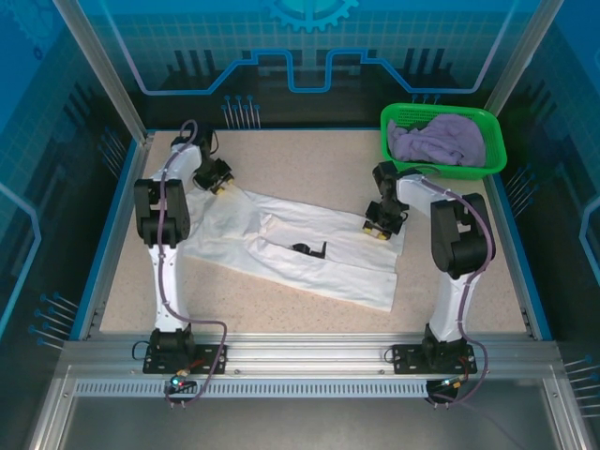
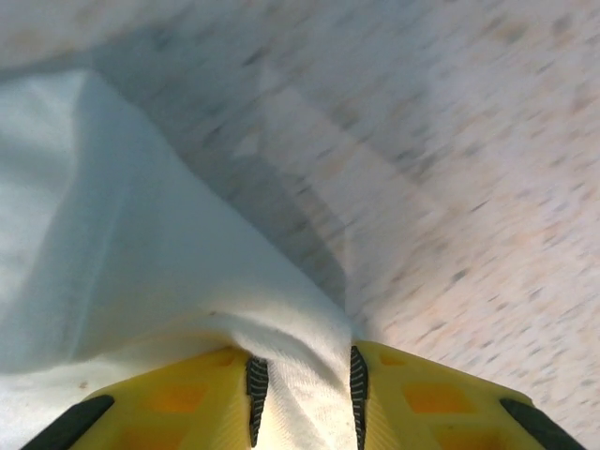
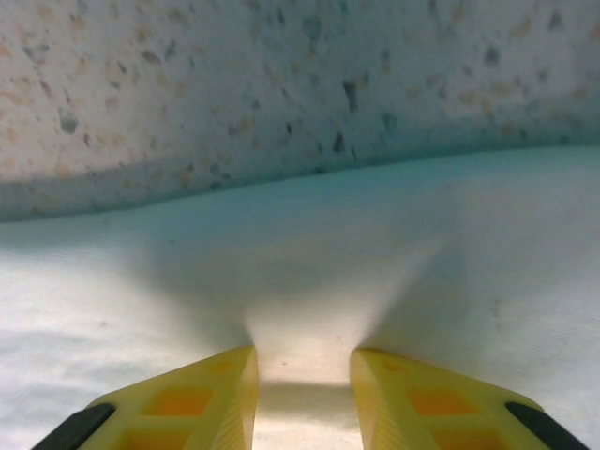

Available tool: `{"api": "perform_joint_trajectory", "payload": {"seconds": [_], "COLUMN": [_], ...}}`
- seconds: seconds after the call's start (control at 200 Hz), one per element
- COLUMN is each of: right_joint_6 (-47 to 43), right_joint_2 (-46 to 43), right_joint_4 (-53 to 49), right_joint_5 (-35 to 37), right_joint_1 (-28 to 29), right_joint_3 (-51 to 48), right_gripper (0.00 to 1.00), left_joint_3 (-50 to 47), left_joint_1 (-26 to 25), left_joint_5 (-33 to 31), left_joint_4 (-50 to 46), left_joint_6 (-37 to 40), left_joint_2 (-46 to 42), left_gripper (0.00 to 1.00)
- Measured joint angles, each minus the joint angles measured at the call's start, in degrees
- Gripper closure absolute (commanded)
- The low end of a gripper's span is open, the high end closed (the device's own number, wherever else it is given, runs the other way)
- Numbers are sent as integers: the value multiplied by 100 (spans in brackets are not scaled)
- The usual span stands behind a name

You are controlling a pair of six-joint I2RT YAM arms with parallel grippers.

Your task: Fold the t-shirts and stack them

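Observation:
The white t-shirt (image 1: pixel 309 267) lies spread out flat across the middle of the table, with a small black print (image 1: pixel 309 249) showing on it. At its far left corner, my left gripper (image 1: pixel 217 180) is part open around a bunched ridge of the white cloth (image 2: pixel 141 262), which lies between the black pads (image 2: pixel 256 384) of the left gripper (image 2: pixel 305 366). My right gripper (image 1: pixel 382 225) is at the shirt's far right edge. There the white cloth (image 3: pixel 394 253) lies flat under the yellow fingers of the right gripper (image 3: pixel 305 361). The pale lavender t-shirt (image 1: pixel 436 141) lies crumpled in the basket.
The green mesh basket (image 1: pixel 439 110) stands at the far right corner of the speckled table (image 1: pixel 309 159). Blue rails and glass walls close in the table on all sides. Both arm bases are bolted at the near edge.

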Motion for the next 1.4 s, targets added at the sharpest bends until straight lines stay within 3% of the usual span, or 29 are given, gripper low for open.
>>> {"api": "perform_joint_trajectory", "payload": {"seconds": [0.26, 0.35, 0.47, 0.555, 0.7, 0.855, 0.95, 1.151, 1.266, 1.401], "right_joint_6": [592, 678, 592, 348, -337, -1294, -1858, -2514, -2636, -2677], "right_joint_2": [-505, -660, -874, -988, -1029, -721, -352, 33, 48, 201], "right_joint_4": [-212, -341, -492, -527, -260, -33, 17, -170, -284, -380], "right_joint_5": [-107, -107, -28, 76, -9, -531, -778, -815, -831, -839], "right_joint_1": [396, 647, 813, 861, 1189, 2000, 2500, 3200, 3230, 3215], "right_joint_3": [-601, -619, -514, -258, 186, 634, 863, 920, 920, 927], "right_gripper": [54, 50, 48, 48, 51, 56, 58, 60, 61, 61], "left_joint_3": [2391, 3174, 3228, 3091, 2656, 389, -905, -2304, -2114, -1062], "left_joint_1": [-428, -605, -739, -734, -579, -365, -341, -376, -376, -415], "left_joint_5": [254, 411, 468, 413, 96, -313, -459, -721, -922, -1049], "left_joint_4": [-35, 31, 79, 87, -35, 234, 339, 310, 146, 33], "left_joint_6": [-52, -166, -210, -153, -79, -262, -452, -741, -778, -682], "left_joint_2": [1370, 1799, 1698, 1351, 223, -1696, -2293, -1849, -1272, -715], "left_gripper": [55, 45, 30, 30, 48, 56, 58, 61, 61, 60]}}
